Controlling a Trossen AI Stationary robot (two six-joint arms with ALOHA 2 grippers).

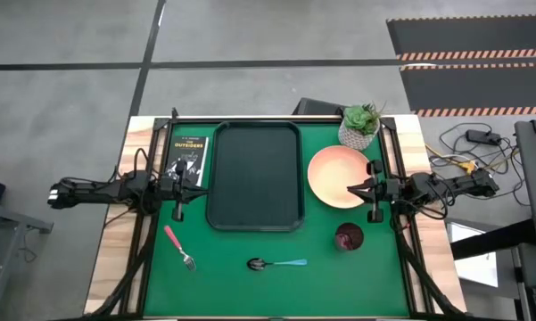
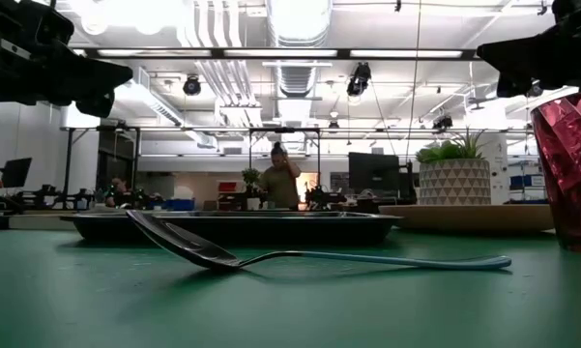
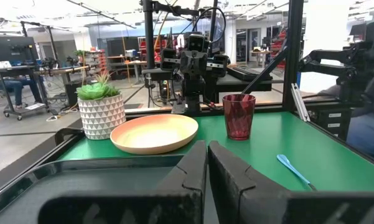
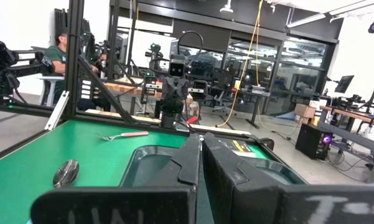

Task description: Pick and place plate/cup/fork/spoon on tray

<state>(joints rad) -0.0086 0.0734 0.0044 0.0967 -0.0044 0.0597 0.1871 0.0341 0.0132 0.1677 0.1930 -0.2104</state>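
Observation:
The dark tray (image 1: pixel 254 176) lies at the table's middle. The peach-orange plate (image 1: pixel 337 176) lies flat to the right of the tray. The dark red cup (image 1: pixel 349 237) stands upright near the plate's near side. The pink-handled fork (image 1: pixel 179 247) and the blue-handled spoon (image 1: pixel 276 263) lie flat near the table's near edge. My left gripper (image 1: pixel 202 185) is shut and empty, level at the tray's left rim. My right gripper (image 1: pixel 353 189) is shut and empty, level over the plate's right edge. The left wrist view shows the plate (image 3: pixel 155 132) and the cup (image 3: pixel 238 116).
A white pot with a green plant (image 1: pixel 360 127) stands at the far right, just behind the plate. A dark book (image 1: pixel 189 160) lies left of the tray, under my left arm. Bare green table shows around the fork and the spoon.

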